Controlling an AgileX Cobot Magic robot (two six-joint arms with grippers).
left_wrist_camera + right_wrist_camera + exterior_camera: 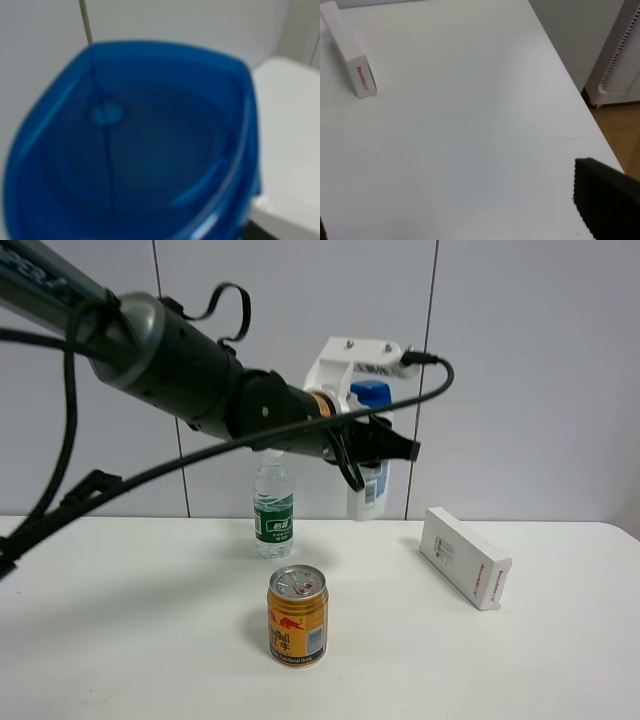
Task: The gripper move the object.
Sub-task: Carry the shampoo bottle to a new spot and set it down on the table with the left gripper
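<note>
The left gripper [374, 450] is clenched on the white shampoo bottle [368, 496] just under its blue cap [370, 395], which fills the left wrist view as a blur. We see the bottle upright behind the gold can [297, 616] and to its right in the high view, though we cannot tell whether its base touches the surface [120, 640]; the water bottle [273, 505] stands behind the can, and the white box [465, 558] lies to the can's right. The right gripper [465, 220] hangs released over the surface, grasping nothing.
</note>
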